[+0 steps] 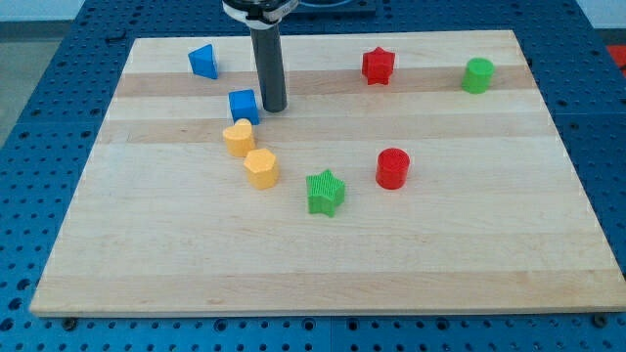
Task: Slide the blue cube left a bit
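Note:
The blue cube (244, 106) sits on the wooden board (469, 235), left of centre near the view's top. My tip (272, 108) stands just to the cube's right, touching or almost touching its right side. The dark rod rises straight up from there to the view's top edge. A yellow heart-shaped block (238, 137) lies just below the cube, close to it.
A blue wedge-like block (204, 62) lies at the top left. A yellow hexagonal block (261, 168) sits below the yellow heart. A green star (325, 192), a red cylinder (392, 168), a red star (378, 66) and a green cylinder (478, 75) lie to the right.

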`<action>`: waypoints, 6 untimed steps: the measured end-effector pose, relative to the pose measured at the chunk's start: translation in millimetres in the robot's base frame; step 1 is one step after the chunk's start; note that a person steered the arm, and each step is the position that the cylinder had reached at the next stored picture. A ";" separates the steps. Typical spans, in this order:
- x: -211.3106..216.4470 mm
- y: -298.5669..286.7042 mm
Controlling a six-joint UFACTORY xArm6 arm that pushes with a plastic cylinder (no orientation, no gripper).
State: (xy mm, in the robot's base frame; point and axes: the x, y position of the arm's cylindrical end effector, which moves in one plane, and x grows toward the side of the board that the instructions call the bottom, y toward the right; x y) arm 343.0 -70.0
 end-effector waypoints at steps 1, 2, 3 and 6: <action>0.0 4.3; 0.0 8.5; 4.8 8.2; 19.8 -10.0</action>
